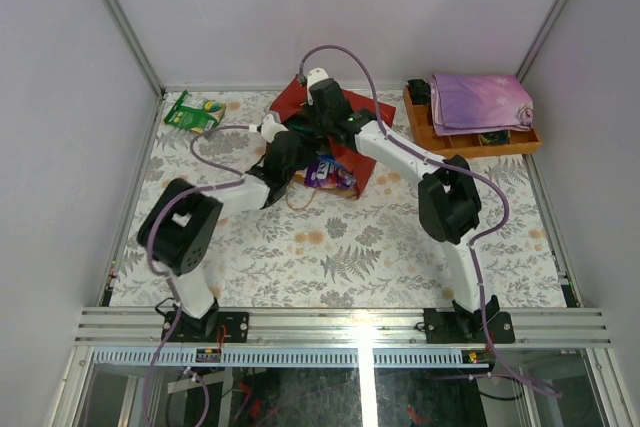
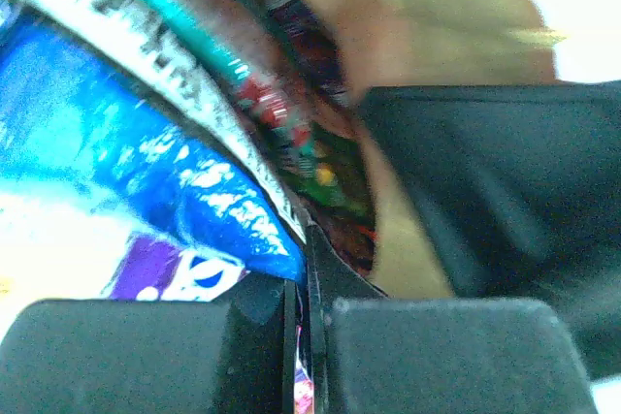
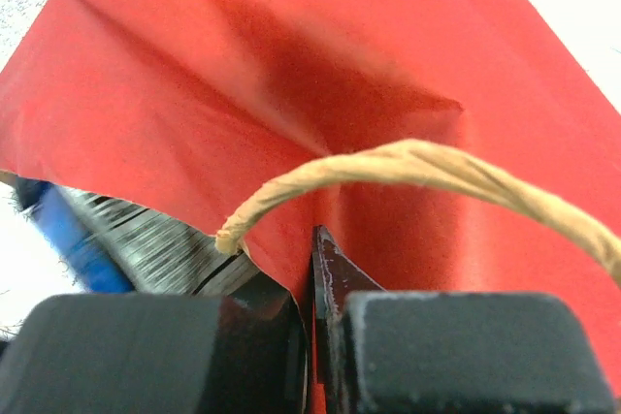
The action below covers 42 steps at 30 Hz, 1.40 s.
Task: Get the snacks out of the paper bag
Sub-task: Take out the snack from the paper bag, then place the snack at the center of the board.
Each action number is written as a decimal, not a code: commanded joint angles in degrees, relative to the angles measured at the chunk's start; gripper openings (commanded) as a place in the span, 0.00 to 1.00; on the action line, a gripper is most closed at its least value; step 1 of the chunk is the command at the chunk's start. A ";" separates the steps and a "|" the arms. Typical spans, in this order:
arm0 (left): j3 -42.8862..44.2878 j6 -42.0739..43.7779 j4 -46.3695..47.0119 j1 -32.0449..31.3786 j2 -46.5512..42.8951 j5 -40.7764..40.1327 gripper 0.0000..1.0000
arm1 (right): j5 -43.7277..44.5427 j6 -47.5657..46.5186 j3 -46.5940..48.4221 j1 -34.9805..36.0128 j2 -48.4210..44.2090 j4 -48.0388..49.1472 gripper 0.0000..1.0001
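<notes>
The red paper bag (image 1: 372, 113) lies at the middle back of the table, mouth toward me. My right gripper (image 1: 322, 127) is shut on its red edge (image 3: 291, 94), beside the string handle (image 3: 417, 164). My left gripper (image 1: 296, 153) is at the bag's mouth. In the left wrist view it (image 2: 309, 283) is shut on the thin edge of a blue-white packet (image 2: 146, 172). Green, red and teal packets (image 2: 310, 157) crowd behind it against the brown kraft inside (image 2: 427, 36). A purple-blue packet (image 1: 328, 174) shows at the mouth. A green packet (image 1: 195, 112) lies on the table at the back left.
A brown wooden tray (image 1: 420, 119) stands at the back right with a folded purple cloth (image 1: 480, 100) on it. Grey walls close in the table on the left, back and right. The patterned tablecloth (image 1: 340, 247) covers the whole table.
</notes>
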 commanded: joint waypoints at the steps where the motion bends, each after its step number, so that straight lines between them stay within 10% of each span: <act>1: -3.20 6.58 3.79 -1.44 -11.48 -4.20 0.00 | -2.52 1.60 -0.77 0.15 -4.51 4.82 0.00; 17: -8.48 18.41 -4.77 -2.05 -38.65 -5.18 0.00 | -0.15 -1.32 -2.01 0.13 -6.79 5.61 0.00; 26: -7.31 25.34 -23.17 -1.12 -53.83 -28.63 0.00 | -1.25 -2.71 -2.55 0.15 -7.55 5.33 0.00; 30: -8.54 26.13 -24.24 3.33 -51.19 -31.46 0.00 | -2.65 -2.52 -1.54 0.15 -6.81 4.47 0.00; 35: -7.62 20.85 -26.27 18.68 -43.52 -12.84 0.00 | -2.91 -2.95 -2.81 0.14 -7.54 4.34 0.00; 42: 8.04 27.50 -29.41 29.64 -28.28 -10.15 0.00 | -2.99 -3.75 -1.81 0.15 -7.08 3.04 0.00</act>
